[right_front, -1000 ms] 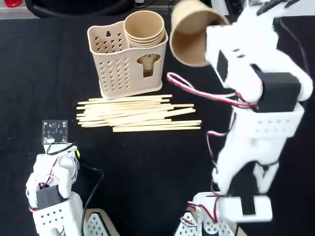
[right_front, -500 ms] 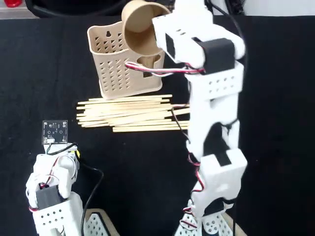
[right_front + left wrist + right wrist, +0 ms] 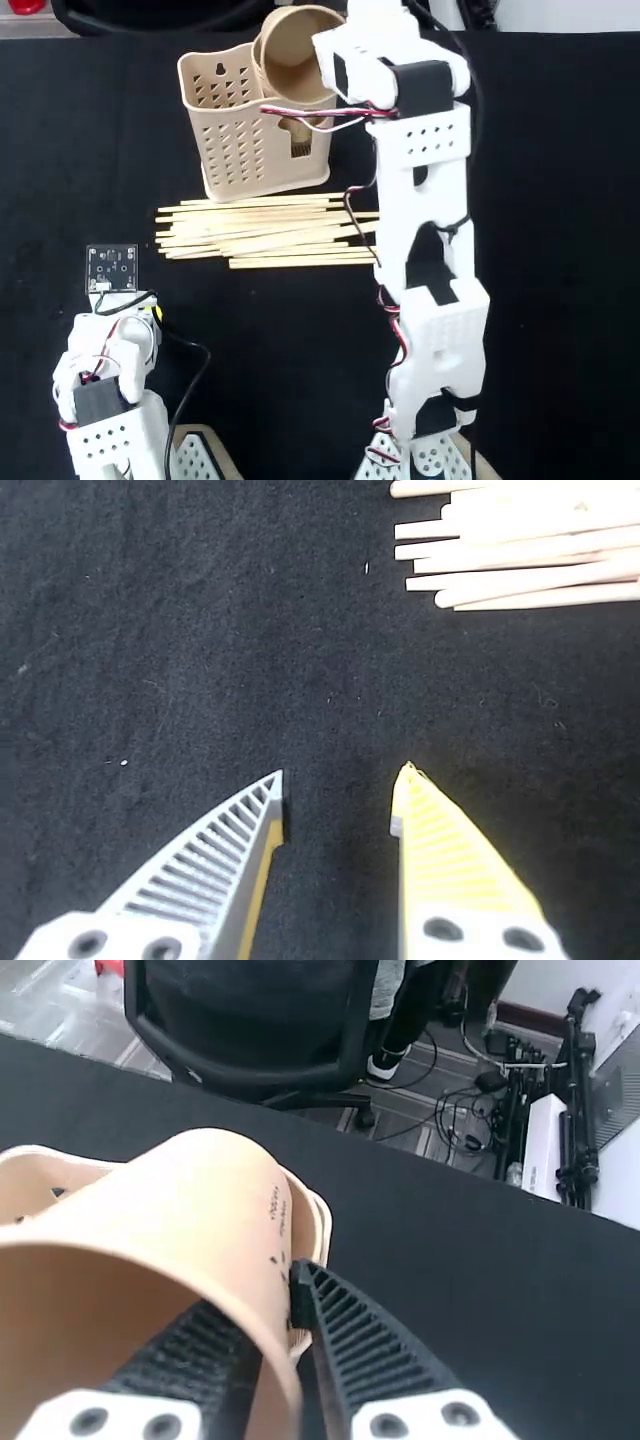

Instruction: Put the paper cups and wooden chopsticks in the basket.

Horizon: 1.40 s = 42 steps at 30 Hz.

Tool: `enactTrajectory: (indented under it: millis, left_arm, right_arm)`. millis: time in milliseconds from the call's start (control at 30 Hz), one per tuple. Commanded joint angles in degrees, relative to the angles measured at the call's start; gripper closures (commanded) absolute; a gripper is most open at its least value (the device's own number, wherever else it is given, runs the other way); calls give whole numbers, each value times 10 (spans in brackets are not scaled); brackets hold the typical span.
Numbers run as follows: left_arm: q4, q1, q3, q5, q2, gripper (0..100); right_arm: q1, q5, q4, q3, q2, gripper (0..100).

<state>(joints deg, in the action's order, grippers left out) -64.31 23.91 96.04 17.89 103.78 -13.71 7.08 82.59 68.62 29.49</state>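
Observation:
A beige slotted basket (image 3: 235, 130) stands at the back of the black table. My right gripper (image 3: 326, 62) is above it, shut on the rim of a paper cup (image 3: 295, 50) that is tilted over the stacked cups (image 3: 262, 75) inside. From the right wrist, the cup (image 3: 150, 1250) is pinched between the black fingers (image 3: 350, 1330), with the basket rim (image 3: 30, 1165) beneath. Wooden chopsticks (image 3: 260, 232) lie in a flat pile in front of the basket. My left gripper (image 3: 340, 780) hangs open over bare table at the front left, short of the chopstick ends (image 3: 520, 550).
The right arm (image 3: 425, 250) stretches from the front edge across the right ends of the chopsticks. The left arm's base (image 3: 105, 390) sits at the front left. Black table lies open on the far right and left. A chair (image 3: 250, 1020) and cables stand beyond the table.
The right arm has swung left with the cup, from right of the basket to over the stacked cups, and the cup has tipped more upright. The left arm has not moved.

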Motion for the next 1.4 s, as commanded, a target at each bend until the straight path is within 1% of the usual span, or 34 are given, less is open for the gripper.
enactTrajectory:
  millis: [0,67,133,267,500,633,833,967,1200,1367]
  left_arm:
    - [2,0,1,3,2,820]
    - [2,0,1,3,2,820]
    - [2,0,1,4,2,820]
    - [2,0,1,4,2,820]
    - [2,0,1,4,2,820]
    - [2,0,1,4,2,820]
    - [2,0,1,4,2,820]
    - [2,0,1,4,2,820]
    - [2,0,1,4,2,820]
    - [2,0,1,4,2,820]
  right_arm:
    - [-6,12,-13,24,-4,939]
    - [-9,3,-12,24,-4,882]
    - [-10,-3,-12,24,-5,858]
    - [-15,-4,-24,29,-8,857]
    - [-19,-4,-29,85,-7,857]
    - [-44,-4,-60,109,-4,857]
    - [-91,-4,-164,50,-3,859]
    - [-105,-2,-232,1,-3,900]
    - [-98,-1,-241,-80,-4,901]
    - [-106,0,-251,-30,-7,903]
